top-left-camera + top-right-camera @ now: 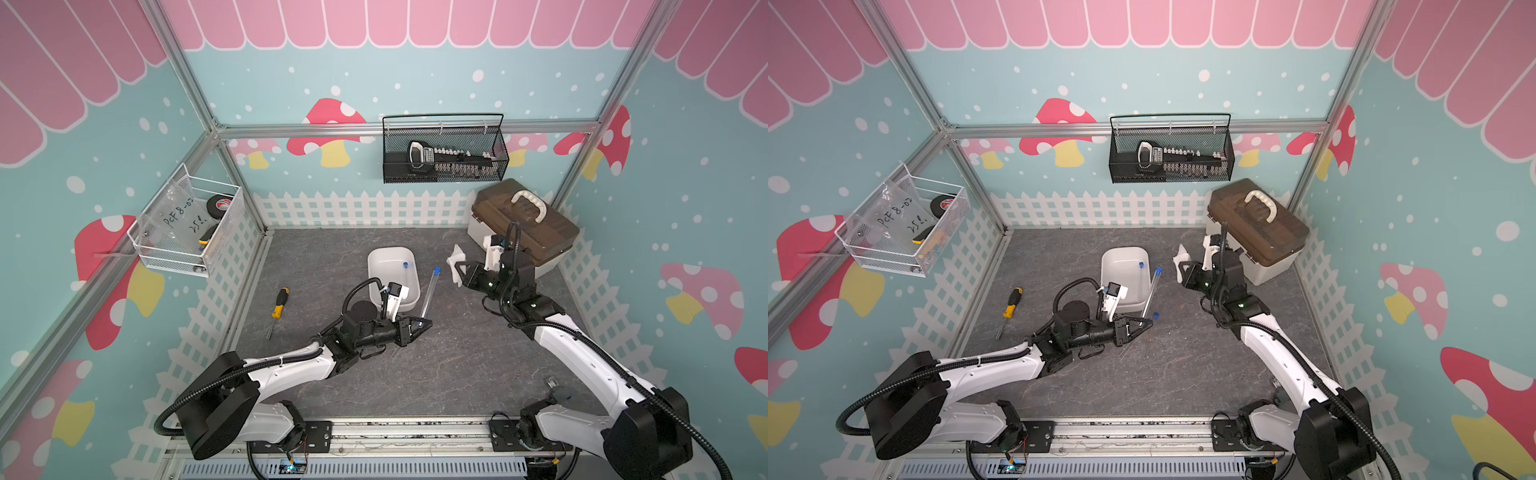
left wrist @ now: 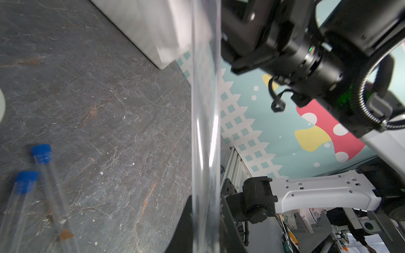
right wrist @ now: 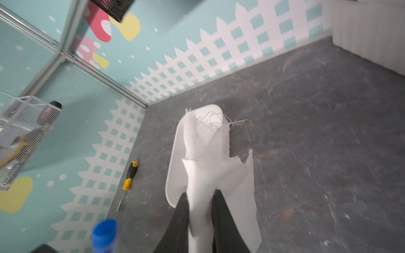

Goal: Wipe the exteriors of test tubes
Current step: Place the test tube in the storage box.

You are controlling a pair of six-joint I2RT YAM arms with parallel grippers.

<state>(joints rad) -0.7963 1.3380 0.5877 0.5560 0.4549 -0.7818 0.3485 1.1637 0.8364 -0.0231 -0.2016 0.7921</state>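
test tube (image 2: 206, 131) pinched endwise in the left gripper (image 2: 205, 201) juts free, likely so the cloth (image 3: 203, 157) clamped in the right gripper (image 3: 200, 197) can wipe it.

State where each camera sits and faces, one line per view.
Top views: high above the front edge, looking down on the table; left arm and right arm show.
Left wrist: looks along the left gripper up the test tube; right arm behind.
Right wrist: looks along the right gripper at its cloth.
Shared: screwdriver shows in right wrist and top views.
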